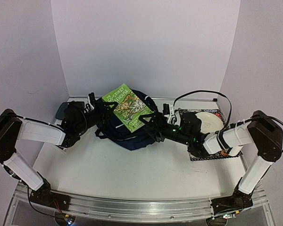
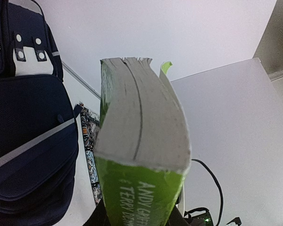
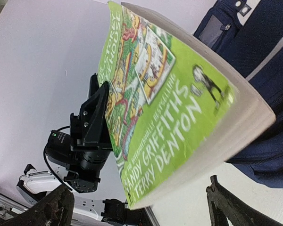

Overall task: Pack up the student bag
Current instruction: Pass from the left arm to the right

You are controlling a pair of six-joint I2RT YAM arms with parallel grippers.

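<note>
- While the left claw (image 3: pixel 103 106) grips the green book (image 1: pixel 129 107) by one edge, it hangs tilted over the student bag (image 1: pixel 132 139), seemingly ready for lowering in.
- Beside that bag, which lies on the bench (image 1: pixel 132 174), the right claw (image 1: pixel 153 122) gapes empty.

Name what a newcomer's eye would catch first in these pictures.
A bright green book stands out most, held over the navy bag at the middle of the table by the left fingers. To the right, a white plate lies on a patterned mat.
</note>
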